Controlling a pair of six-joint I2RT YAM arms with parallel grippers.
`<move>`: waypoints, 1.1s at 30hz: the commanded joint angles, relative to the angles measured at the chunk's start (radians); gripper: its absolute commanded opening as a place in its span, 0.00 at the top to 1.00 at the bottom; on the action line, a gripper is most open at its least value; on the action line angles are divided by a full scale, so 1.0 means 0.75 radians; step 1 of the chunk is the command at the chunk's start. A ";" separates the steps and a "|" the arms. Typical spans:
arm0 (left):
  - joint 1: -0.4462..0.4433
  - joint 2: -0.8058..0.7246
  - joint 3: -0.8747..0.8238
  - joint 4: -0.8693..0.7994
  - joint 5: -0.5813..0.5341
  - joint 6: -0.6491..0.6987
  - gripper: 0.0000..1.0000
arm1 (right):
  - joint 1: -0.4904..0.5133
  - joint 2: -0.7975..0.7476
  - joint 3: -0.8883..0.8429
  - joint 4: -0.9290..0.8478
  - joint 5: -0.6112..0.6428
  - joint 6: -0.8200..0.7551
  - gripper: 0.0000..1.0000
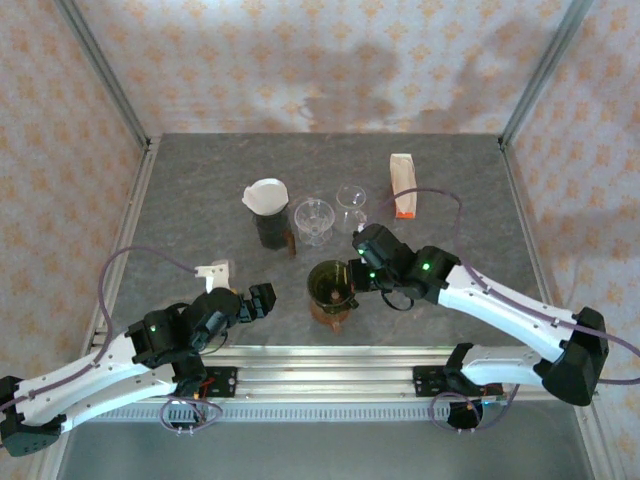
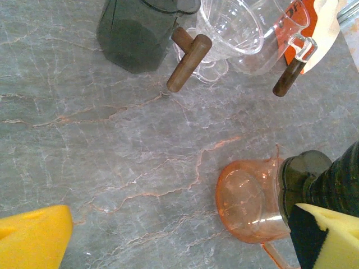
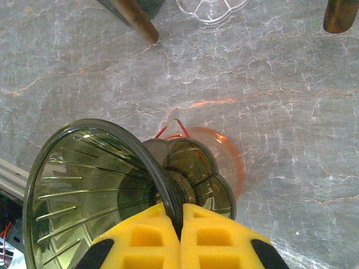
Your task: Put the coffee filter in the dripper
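The white coffee filter (image 1: 265, 194) sits in the mouth of a dark grey vessel (image 1: 271, 227) at the back left of the cluster. The dark smoky dripper (image 1: 329, 282) rests on an orange glass carafe (image 1: 331, 311) near the front middle. My right gripper (image 1: 357, 270) is shut on the dripper's rim; in the right wrist view the yellow pads (image 3: 160, 235) pinch the rim of the dripper (image 3: 95, 185) above the carafe (image 3: 227, 157). My left gripper (image 1: 240, 288) stands open and empty to the left of the carafe (image 2: 249, 199), well short of the filter.
A clear glass dripper (image 1: 313, 220) and a clear cup (image 1: 351, 200) stand behind the carafe, the cup with a wooden handle (image 2: 189, 60) pointing forward. A tan and orange bag (image 1: 403, 185) stands at the back right. Metal frame posts and the front rail border the table.
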 commanded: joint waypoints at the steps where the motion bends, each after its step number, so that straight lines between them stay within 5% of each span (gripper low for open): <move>1: -0.007 -0.011 -0.020 -0.031 -0.063 -0.024 0.00 | 0.003 0.040 0.036 0.051 0.036 0.026 1.00; 14: -0.007 -0.010 -0.043 -0.009 -0.050 -0.034 0.00 | 0.003 0.025 -0.015 0.034 0.057 0.089 0.93; 20: -0.007 -0.005 -0.046 0.003 -0.047 -0.035 0.00 | 0.003 0.004 -0.023 0.020 0.073 0.098 0.48; 22: -0.006 -0.007 -0.045 0.007 -0.047 -0.034 0.00 | 0.004 -0.034 -0.014 0.007 0.097 0.101 0.40; 28: -0.007 -0.010 -0.047 0.012 -0.044 -0.034 0.00 | 0.001 -0.099 0.036 -0.062 0.256 0.069 0.31; 33: -0.008 0.005 -0.053 0.033 -0.034 -0.036 0.00 | -0.080 -0.098 0.101 -0.096 0.329 -0.004 0.33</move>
